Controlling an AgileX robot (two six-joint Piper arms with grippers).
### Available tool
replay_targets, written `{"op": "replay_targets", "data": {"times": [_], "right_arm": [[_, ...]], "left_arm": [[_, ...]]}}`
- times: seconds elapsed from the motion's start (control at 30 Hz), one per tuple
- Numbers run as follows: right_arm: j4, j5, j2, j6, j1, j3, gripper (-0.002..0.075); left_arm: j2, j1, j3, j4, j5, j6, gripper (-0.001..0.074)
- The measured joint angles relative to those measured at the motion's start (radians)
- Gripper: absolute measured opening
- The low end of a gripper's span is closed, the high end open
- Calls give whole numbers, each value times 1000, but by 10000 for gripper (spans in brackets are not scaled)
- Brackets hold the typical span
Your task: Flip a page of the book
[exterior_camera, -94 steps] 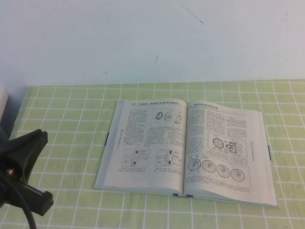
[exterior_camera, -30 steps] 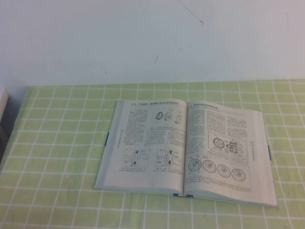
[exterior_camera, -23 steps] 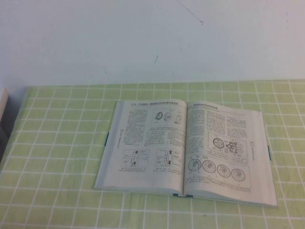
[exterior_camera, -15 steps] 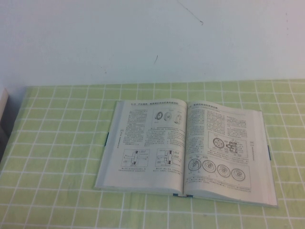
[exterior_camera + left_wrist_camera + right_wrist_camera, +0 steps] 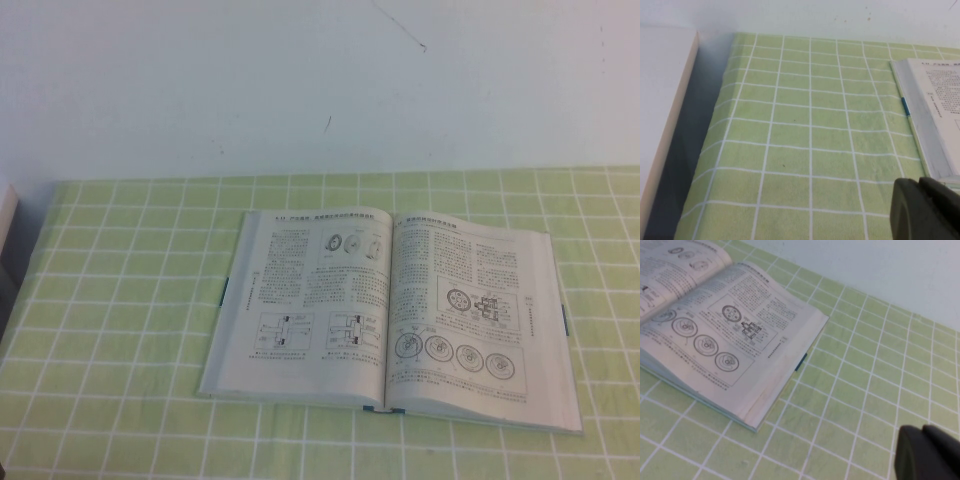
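The book (image 5: pixel 390 310) lies open and flat on the green checked cloth. The page (image 5: pixel 305 300) lies flat as the left-hand leaf, showing round drawings above two boxed diagrams. The right-hand leaf (image 5: pixel 470 310) shows a boxed diagram above a row of round drawings. Neither gripper shows in the high view. My left gripper (image 5: pixel 920 186) is shut and empty, low over the cloth left of the book's left edge (image 5: pixel 935 105). My right gripper (image 5: pixel 923 432) is shut and empty, over the cloth to the right of the book (image 5: pixel 725 325).
The green checked cloth (image 5: pixel 120 300) covers the table up to the white wall (image 5: pixel 300 90) at the back. A white slab (image 5: pixel 660 110) stands beyond the cloth's left edge, with a dark gap between them.
The left arm, which filled the lower left of the high view three seconds ago, has left that view. The book has not moved in the last second.
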State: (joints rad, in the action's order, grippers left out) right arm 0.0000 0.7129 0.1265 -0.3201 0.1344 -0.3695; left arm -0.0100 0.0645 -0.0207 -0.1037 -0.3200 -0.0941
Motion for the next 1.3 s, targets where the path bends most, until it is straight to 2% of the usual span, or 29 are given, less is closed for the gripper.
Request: {"op": "replay_targets", "data": {"times": [0.87,1.0,1.17,1.3], "right_arm": [[0,-8,0,0,0,2,-3],[-35,-128,-12,45,-34,67,-3],[-40,-318,-88,59,-96,237,-3],[0,-365,-135,61,-119,366,-3]], "left_arm": [[0,0,1,4,-2,0,-4],[0,0,1,4,-2,0,-4],[0,0,1,4,-2,0,-4],[0,0,1,4,-3,0,-4]]}}
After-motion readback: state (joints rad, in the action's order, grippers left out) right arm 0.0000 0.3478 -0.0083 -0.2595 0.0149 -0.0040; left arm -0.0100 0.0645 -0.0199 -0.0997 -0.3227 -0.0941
